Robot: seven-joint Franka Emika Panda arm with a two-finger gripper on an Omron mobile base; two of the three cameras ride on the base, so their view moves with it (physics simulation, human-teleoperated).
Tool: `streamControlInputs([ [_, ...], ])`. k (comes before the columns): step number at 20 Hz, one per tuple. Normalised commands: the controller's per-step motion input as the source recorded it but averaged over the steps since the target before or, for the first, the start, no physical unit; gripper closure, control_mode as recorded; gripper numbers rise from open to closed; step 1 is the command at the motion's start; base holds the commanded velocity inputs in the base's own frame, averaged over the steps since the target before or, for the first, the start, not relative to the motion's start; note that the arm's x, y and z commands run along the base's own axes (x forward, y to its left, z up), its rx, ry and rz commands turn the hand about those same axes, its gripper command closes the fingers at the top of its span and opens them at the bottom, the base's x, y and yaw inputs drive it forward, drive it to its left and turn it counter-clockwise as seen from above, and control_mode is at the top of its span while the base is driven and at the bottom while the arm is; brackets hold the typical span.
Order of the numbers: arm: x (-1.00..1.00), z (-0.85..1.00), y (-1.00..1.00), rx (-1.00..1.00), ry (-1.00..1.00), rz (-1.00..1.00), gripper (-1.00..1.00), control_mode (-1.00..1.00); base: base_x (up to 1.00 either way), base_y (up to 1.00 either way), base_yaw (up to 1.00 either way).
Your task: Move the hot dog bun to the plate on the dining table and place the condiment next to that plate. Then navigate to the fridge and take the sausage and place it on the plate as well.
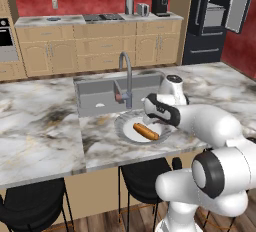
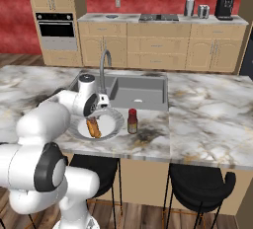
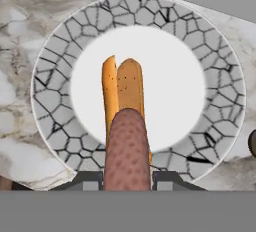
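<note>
Looking down in the hand view, my gripper (image 3: 127, 181) is shut on the brown sausage (image 3: 127, 148), which hangs lengthwise just above the plate (image 3: 55, 101). The orange-brown hot dog bun (image 3: 122, 88) lies on the plate's white centre, directly under and beyond the sausage. In the right base view the plate (image 2: 115, 120) sits on the dining table (image 2: 207, 119) in front of the sink, with the bun (image 2: 93, 128) on it. The dark-red condiment (image 2: 132, 121) stands upright just right of the plate's rim. My hand hovers over the plate (image 1: 121, 128) and the bun (image 1: 145, 132).
The inset sink (image 1: 97, 93) and arched tap (image 1: 128, 73) lie just behind the plate. Black stools (image 2: 200, 186) stand under the table's near edge. The black fridge (image 1: 210, 16) stands at the back right with its door open. Wall counters run along the back.
</note>
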Motion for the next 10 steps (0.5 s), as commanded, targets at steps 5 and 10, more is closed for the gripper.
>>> streamControlInputs([
  [5, 0.13, -0.29, -0.04, -0.02, 0.0, 0.0, 1.0, -1.0, 0.0, 0.0, 0.0],
  [10, 0.15, -0.27, 0.0, -0.07, 0.0, 0.0, 1.0, -1.0, 0.0, 0.0, 0.0],
])
